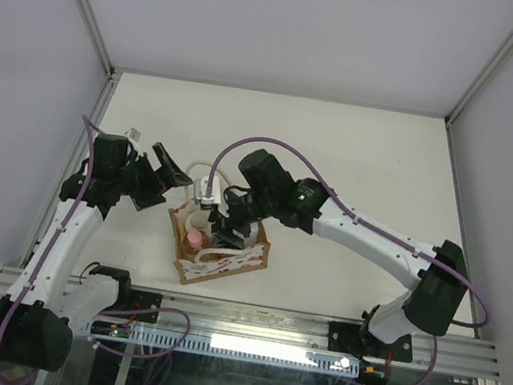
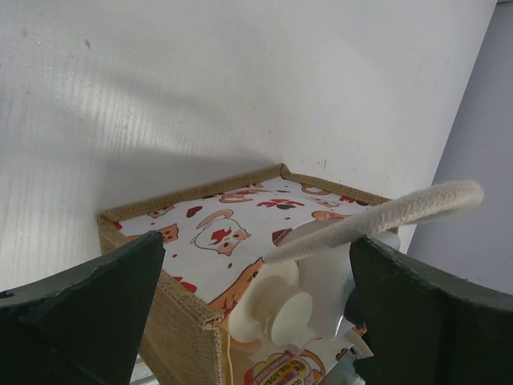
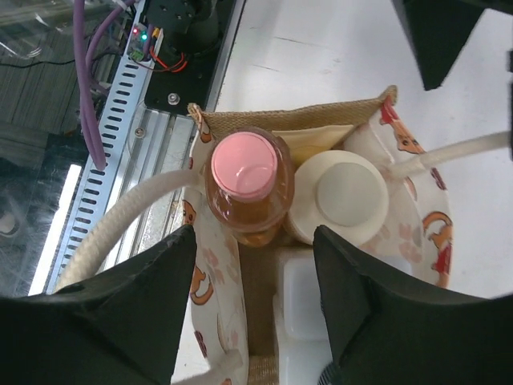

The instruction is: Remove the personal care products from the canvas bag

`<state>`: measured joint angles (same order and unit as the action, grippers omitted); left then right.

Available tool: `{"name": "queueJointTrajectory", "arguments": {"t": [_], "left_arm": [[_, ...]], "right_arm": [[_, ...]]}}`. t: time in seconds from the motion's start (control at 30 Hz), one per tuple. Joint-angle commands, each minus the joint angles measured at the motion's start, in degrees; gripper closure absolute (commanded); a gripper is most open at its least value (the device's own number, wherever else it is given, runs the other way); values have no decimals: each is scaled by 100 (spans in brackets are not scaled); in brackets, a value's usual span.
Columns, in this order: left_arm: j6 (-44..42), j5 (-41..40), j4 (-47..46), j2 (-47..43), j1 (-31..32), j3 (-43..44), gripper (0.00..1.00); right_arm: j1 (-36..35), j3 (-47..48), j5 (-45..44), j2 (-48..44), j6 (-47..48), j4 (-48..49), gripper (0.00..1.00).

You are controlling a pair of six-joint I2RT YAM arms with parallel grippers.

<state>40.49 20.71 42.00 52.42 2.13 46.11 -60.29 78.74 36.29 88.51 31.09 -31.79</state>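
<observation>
The canvas bag (image 1: pixel 226 264) stands near the table's front edge. In the right wrist view I look down into it: the orange bottle with the pink cap (image 3: pixel 244 172) and the beige bottle with the beige cap (image 3: pixel 345 196) stand side by side, and a white bottle (image 3: pixel 309 309) lies below them. My right gripper (image 3: pixel 256 321) is open above the bag's mouth, both fingers over the inside of the bag. My left gripper (image 2: pixel 256 321) is open at the bag's far-left corner. A rope handle (image 2: pixel 385 216) lies across its right finger, with the beige cap (image 2: pixel 280 309) below.
The metal rail with cables (image 1: pixel 244 332) runs along the near edge just in front of the bag. White enclosure walls (image 1: pixel 22 68) stand left, right and at the back. The second rope handle (image 3: pixel 120 216) loops over the bag's rail side.
</observation>
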Motion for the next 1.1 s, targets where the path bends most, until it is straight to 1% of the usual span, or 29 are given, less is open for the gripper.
{"name": "queueJointTrajectory", "arguments": {"t": [0.0, 0.3, 0.47, 0.6, 0.67, 0.77, 0.83, 0.9, 0.93, 1.0, 1.07], "left_arm": [[-63, 37, -125, -17, -71, 297, 2], [-264, 29, 394, -234, -65, 77, 1], [-183, -24, 478, -383, -64, -41, 2], [-130, -152, 532, -469, -66, 1, 2], [-129, -193, 562, -487, -64, 24, 2], [-125, -182, 590, -494, -64, 35, 2], [-113, -186, 597, -515, -64, 25, 2], [-112, -181, 599, -541, -65, 22, 2], [-107, -185, 592, -546, -64, 25, 2], [-96, -201, 598, -544, -64, 35, 2], [-86, -239, 591, -532, -68, 48, 2]], "right_arm": [[-122, 250, 147, 141, 241, 419, 38], [-242, 361, 272, 430, 336, 380, 39], [-413, 287, 68, 539, 336, 571, 35], [-519, 273, -115, 656, 345, 725, 35], [-575, 265, -279, 737, 368, 811, 37], [-609, 255, -392, 838, 363, 965, 47], [-608, 281, -397, 924, 379, 969, 49], [-611, 320, -411, 991, 436, 912, 47], [-626, 325, -460, 1007, 455, 902, 42], [-648, 290, -519, 1018, 538, 900, 36], [-682, 254, -540, 1038, 624, 903, 34]]}}
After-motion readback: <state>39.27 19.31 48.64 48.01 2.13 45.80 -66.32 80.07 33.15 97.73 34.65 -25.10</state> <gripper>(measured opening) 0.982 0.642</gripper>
